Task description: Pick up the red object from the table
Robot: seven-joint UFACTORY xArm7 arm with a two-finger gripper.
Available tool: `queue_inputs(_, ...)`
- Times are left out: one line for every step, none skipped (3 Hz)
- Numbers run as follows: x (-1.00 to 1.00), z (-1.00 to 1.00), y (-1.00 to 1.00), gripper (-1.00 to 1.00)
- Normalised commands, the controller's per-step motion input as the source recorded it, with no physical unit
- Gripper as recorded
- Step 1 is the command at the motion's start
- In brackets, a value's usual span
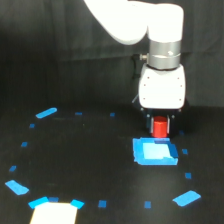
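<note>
The red object (160,127) is a small red-orange cylinder directly under the white gripper body (162,87). It sits upright between the gripper's dark fingers, which are hard to make out against the black table (90,160). My gripper (160,129) looks shut on the cylinder. The cylinder's top is tucked up under the gripper body. Its bottom edge is at the far edge of the larger blue square patch (155,152). I cannot tell whether it touches the table.
Small blue tape marks ring the table. Longer blue strips lie at the exterior view's left (46,113), lower left (16,187) and lower right (186,198). A bright white patch (55,213) sits at the bottom edge. Dark curtain behind.
</note>
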Motion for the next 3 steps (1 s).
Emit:
queue_inputs(1.00,-0.34,0.05,-1.00)
queue_inputs(0.19,1.00,-0.19,-1.00)
queue_inputs(-0.21,1.00,-0.14,-1.00)
